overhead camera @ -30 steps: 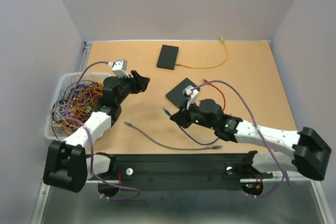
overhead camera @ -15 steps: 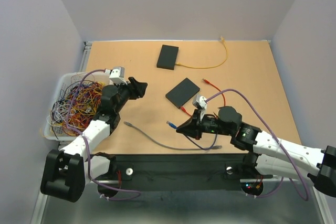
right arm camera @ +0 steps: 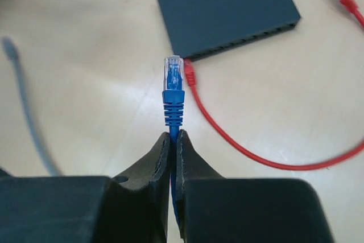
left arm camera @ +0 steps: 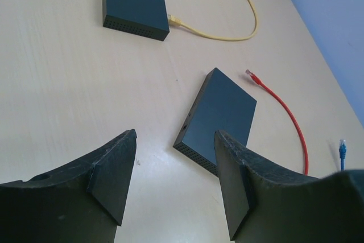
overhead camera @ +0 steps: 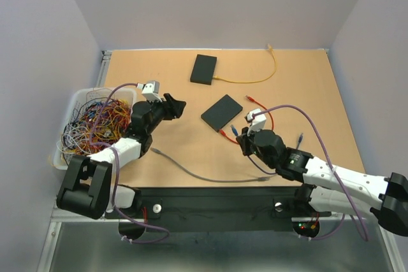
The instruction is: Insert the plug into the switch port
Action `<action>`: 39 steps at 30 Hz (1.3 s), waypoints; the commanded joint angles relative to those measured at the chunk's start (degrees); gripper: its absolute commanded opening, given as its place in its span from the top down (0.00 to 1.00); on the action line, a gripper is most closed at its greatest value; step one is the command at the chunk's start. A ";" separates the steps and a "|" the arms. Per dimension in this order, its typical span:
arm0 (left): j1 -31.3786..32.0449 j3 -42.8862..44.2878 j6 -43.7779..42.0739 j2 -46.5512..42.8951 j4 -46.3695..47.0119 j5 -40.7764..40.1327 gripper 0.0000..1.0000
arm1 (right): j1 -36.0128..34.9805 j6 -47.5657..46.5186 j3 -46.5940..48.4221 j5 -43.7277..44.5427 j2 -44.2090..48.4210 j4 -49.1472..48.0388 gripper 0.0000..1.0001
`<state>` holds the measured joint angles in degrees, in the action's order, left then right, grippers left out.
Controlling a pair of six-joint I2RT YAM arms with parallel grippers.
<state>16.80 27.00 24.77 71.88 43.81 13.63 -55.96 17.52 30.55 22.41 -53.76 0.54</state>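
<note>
My right gripper [overhead camera: 243,141] [right arm camera: 175,136] is shut on a blue cable just behind its blue plug [right arm camera: 173,92], which sticks out forward with its clear tip up. The plug [overhead camera: 234,129] points at the port side of the near black switch [overhead camera: 222,111] [right arm camera: 227,12], a short gap away. A red cable [right arm camera: 227,135] sits plugged into that port side, right beside the blue plug's tip. My left gripper [overhead camera: 175,104] [left arm camera: 175,138] is open and empty, hovering left of the switch [left arm camera: 222,115].
A second black switch [overhead camera: 204,69] with a yellow cable [overhead camera: 255,81] lies at the back. A white bin [overhead camera: 78,99] of tangled wires stands at the left edge. A grey cable [overhead camera: 191,171] lies near the front edge.
My right gripper has swung right and toward the near switch, turning the blue plug from pointing left to pointing at the port side. My left gripper has shifted slightly right.
</note>
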 commanded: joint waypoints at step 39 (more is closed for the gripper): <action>29.70 9.64 3.96 6.35 7.96 -2.38 0.49 | -0.11 -1.52 6.72 -3.52 0.41 -7.48 1.00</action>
<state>46.04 33.89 28.36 78.54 49.89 11.94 -55.96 15.51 34.33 17.37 -54.35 -2.85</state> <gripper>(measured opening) 0.572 0.076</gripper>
